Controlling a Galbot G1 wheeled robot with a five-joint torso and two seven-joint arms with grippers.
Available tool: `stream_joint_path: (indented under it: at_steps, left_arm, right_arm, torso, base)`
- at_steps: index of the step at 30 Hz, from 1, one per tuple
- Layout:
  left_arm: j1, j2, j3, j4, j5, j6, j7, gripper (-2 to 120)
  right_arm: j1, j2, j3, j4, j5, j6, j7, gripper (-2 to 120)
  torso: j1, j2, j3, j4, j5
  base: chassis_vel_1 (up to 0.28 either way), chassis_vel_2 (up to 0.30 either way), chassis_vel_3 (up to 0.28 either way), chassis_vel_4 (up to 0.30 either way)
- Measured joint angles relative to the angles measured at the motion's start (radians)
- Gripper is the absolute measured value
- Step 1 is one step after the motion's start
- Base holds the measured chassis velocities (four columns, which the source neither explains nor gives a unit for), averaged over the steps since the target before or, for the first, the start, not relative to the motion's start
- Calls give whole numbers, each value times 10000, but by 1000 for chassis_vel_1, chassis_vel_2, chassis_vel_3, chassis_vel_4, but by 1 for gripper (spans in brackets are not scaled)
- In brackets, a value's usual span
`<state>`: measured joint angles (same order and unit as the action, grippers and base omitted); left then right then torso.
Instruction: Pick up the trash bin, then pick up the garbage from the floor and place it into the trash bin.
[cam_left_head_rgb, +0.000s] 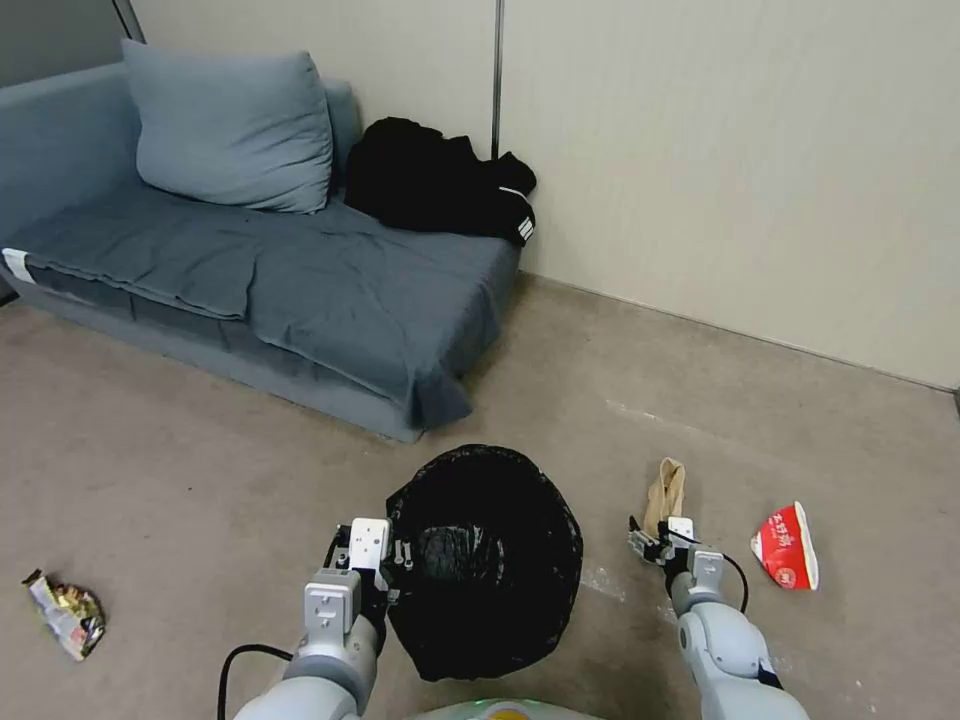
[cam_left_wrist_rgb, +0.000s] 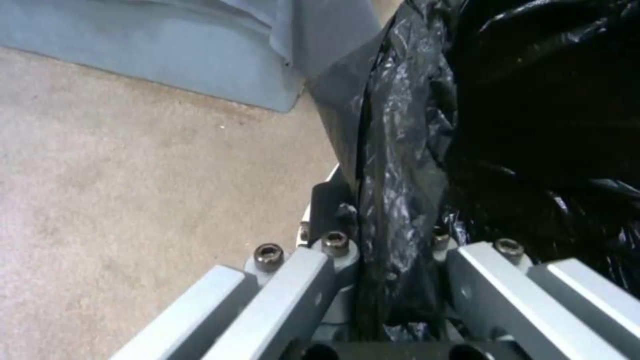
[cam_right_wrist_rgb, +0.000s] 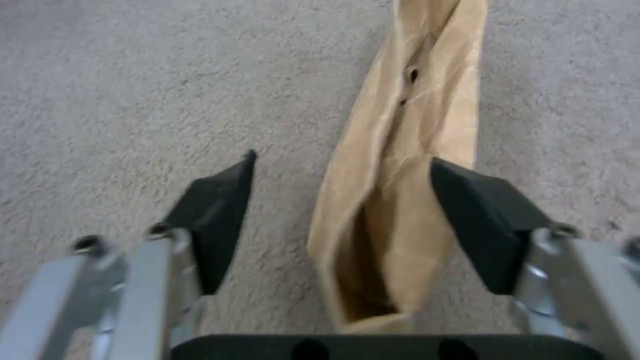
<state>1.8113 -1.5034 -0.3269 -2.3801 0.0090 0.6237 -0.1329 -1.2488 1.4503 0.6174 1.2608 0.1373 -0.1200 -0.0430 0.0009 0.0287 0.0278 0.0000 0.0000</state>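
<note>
Head cam looked down on a beige floor w/ a grey-blue sofa (cam_left_head_rgb: 250, 270) against the wall, a pillow (cam_left_head_rgb: 230, 130) and a heap of black clothing (cam_left_head_rgb: 440, 180) on it.

The trash bin (cam_left_head_rgb: 490, 560), its crinkled black bag folded over the rim, sat front and centre, mouth facing up. The left gripper (cam_left_head_rgb: 385, 560) was at the bin's near-left rim, jaws clamped together on rim and liner; the left wrist cam showed black plastic pinched between the fingers (cam_left_wrist_rgb: 337, 260). That grip probably kept the bin steady and open so litter could go straight in.

Right of the bin, the right gripper (cam_left_head_rgb: 652, 540) was low over the floor at the near end of a brown paper piece (cam_left_head_rgb: 665, 492). Its jaws stood apart, one black pad (cam_right_wrist_rgb: 213, 215) each side of the folded paper, not yet pressing it – lined up to close across the narrow width, by the look of it.

Other garbage on the floor: a red crumpled packet (cam_left_head_rgb: 787, 547) just beyond the right arm, and a gold snack wrapper (cam_left_head_rgb: 65, 612) well apart at far left. Nothing visible inside the bin; the liner was too dark to tell for sure.
</note>
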Motion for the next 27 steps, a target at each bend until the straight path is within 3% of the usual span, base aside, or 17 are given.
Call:
stream_joint_path:
  at_steps: [4,13,17,27]
  left_arm:
    - [22,-5,75,44,57,-19,1,1]
    - [89,21,137,56,99,-36,2,1]
    - [122,54,130,32,99,-43,2,1]
    - [123,65,139,13,99,-53,2,1]
  right_arm:
    - [44,-28,25,-29,32,35,8,45]
    - [59,-41,50,-266,30,205,17,18]
    - [67,-89,60,-396,9,282,6,0]
    - [40,-123,59,-403,-19,363,-23,0]
  torso:
    - [0,0,0,0,-1]
    - [0,0,0,0,0]
    - [0,0,0,0,0]
    - [0,0,0,0,-1]
  base:
    - [0,0,0,0]
    - [0,0,0,0]
    - [0,0,0,0]
    - [0,0,0,0]
